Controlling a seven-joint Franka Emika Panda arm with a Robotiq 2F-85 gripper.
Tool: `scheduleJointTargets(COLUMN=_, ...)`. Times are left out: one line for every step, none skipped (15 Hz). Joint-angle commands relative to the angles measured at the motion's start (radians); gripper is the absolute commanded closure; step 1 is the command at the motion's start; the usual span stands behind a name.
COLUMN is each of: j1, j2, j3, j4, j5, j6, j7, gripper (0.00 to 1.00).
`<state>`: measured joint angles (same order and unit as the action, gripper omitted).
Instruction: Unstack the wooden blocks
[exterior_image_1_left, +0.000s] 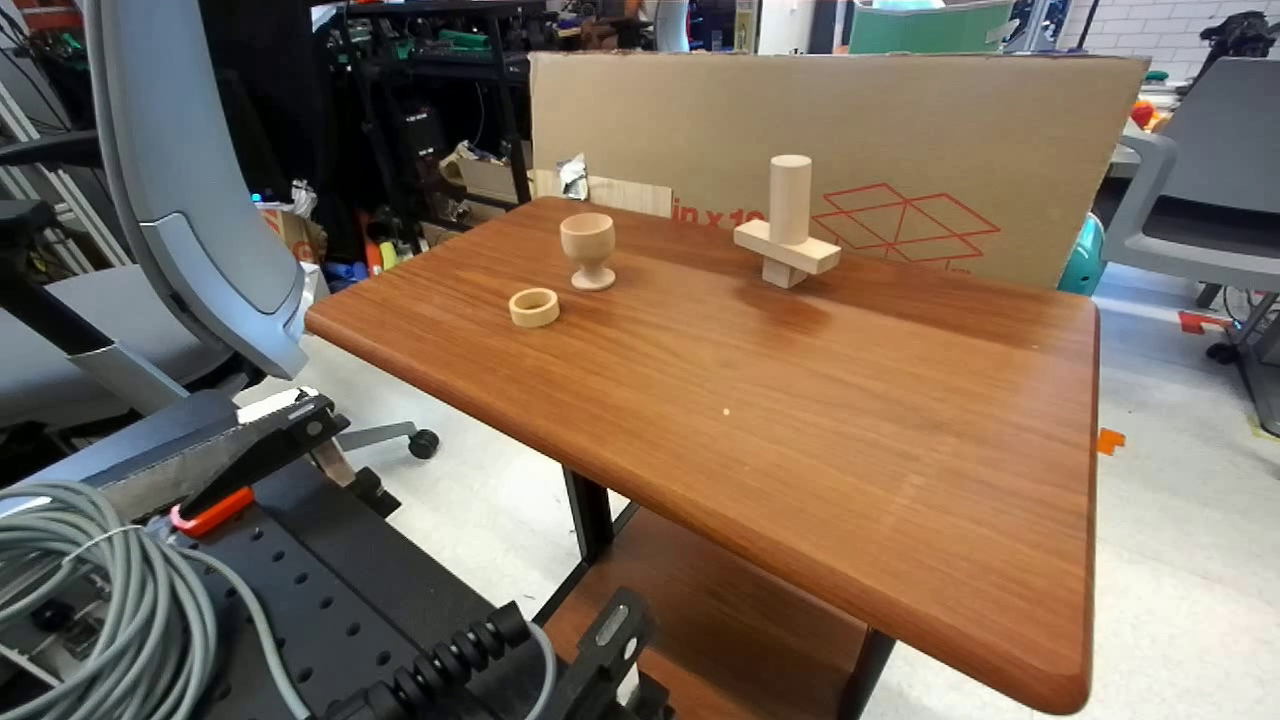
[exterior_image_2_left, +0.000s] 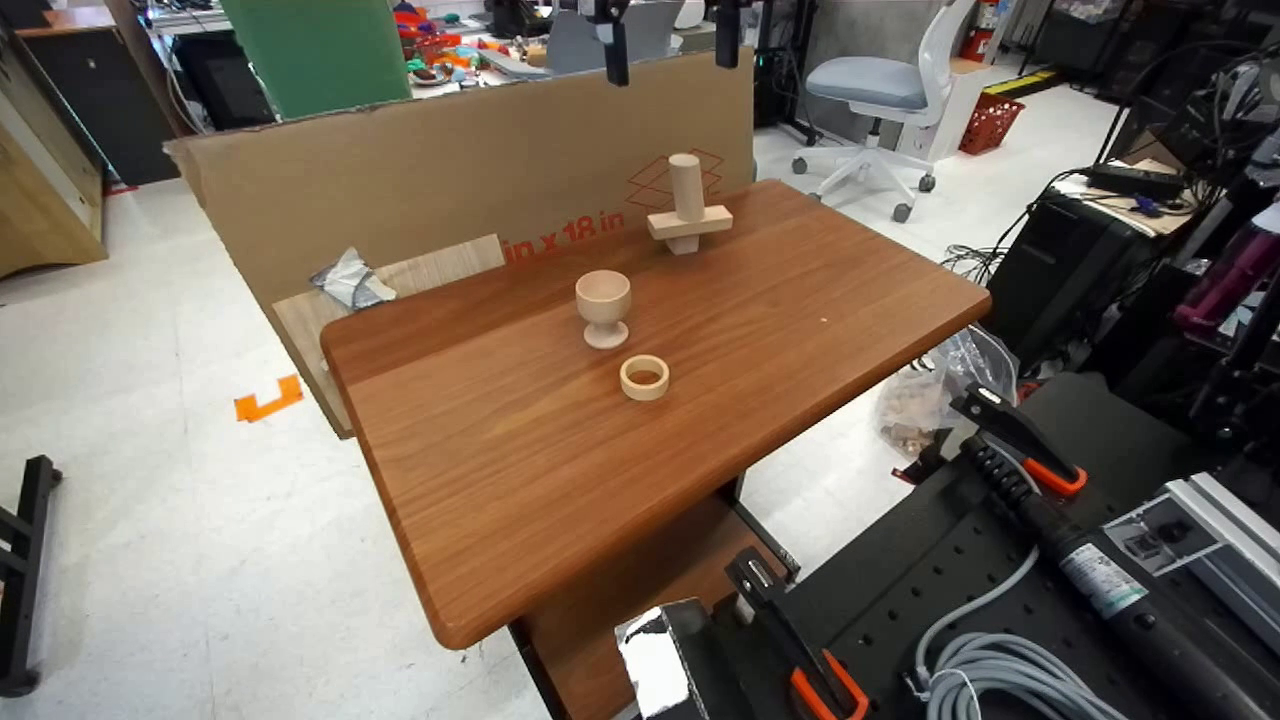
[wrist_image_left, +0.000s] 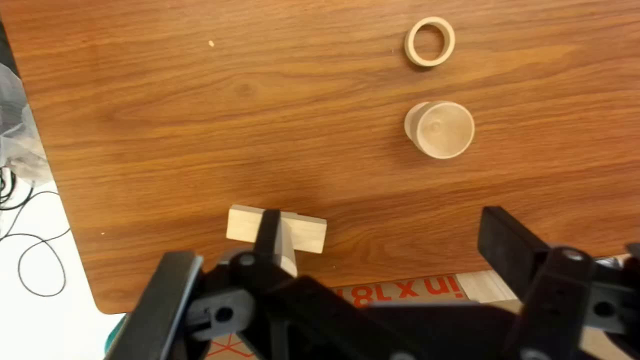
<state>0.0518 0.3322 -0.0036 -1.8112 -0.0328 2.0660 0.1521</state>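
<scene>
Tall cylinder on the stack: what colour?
Pale beige; the cylinder shows best in an exterior view.

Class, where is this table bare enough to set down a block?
Free: tabletop bordered by the block stack, the ring and the edge opposite the cardboard; also the end beyond cup and ring, away from the block stack. Crowded: between cup and ring, and between block stack and cardboard.
</scene>
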Motion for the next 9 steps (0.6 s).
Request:
scheduleJointTargets(j1=-0.033, j2=-0.029, j3=-0.011, j4=-0.059, j5=0.024, j6=0.062, j7=-0.025, gripper=0.00)
scheduleJointTargets(j1=-0.043, j2=-0.024, j3=-0.013, j4=-0.059, j5=0.033, j6=0.071, j7=-0.038, gripper=0.00)
scheduleJointTargets(j1=-0.049, j2=-0.018, j3=-0.017, j4=-0.059, j5=0.035, j6=0.080, j7=-0.036, gripper=0.00)
scheduleJointTargets(j1=-0.055, j2=-0.012, j3=-0.024, j4=-0.055, j5=0.032, j6=0.081, j7=-0.037, gripper=0.00)
scheduleJointTargets(j1=-0.061, j2=-0.005, j3=-0.030, j4=-0.049, j5=0.029, j6=0.086, j7=-0.036, gripper=0.00)
scheduleJointTargets(j1=-0.068, j2=0.004, j3=-0.038, j4=-0.039, j5=0.027, j6=0.084, j7=-0.027, gripper=0.00)
scheduleJointTargets(j1=-0.075, j2=0.011, j3=-0.045, j4=-0.031, j5=0.025, j6=0.080, j7=-0.027, gripper=0.00)
scheduleJointTargets(j1=-0.078, j2=0.019, j3=-0.054, j4=-0.025, j5=0.020, j6=0.080, j7=-0.021, gripper=0.00)
scheduleJointTargets(j1=-0.081, j2=0.032, j3=-0.063, j4=-0.013, j5=0.017, j6=0.075, j7=-0.011, gripper=0.00)
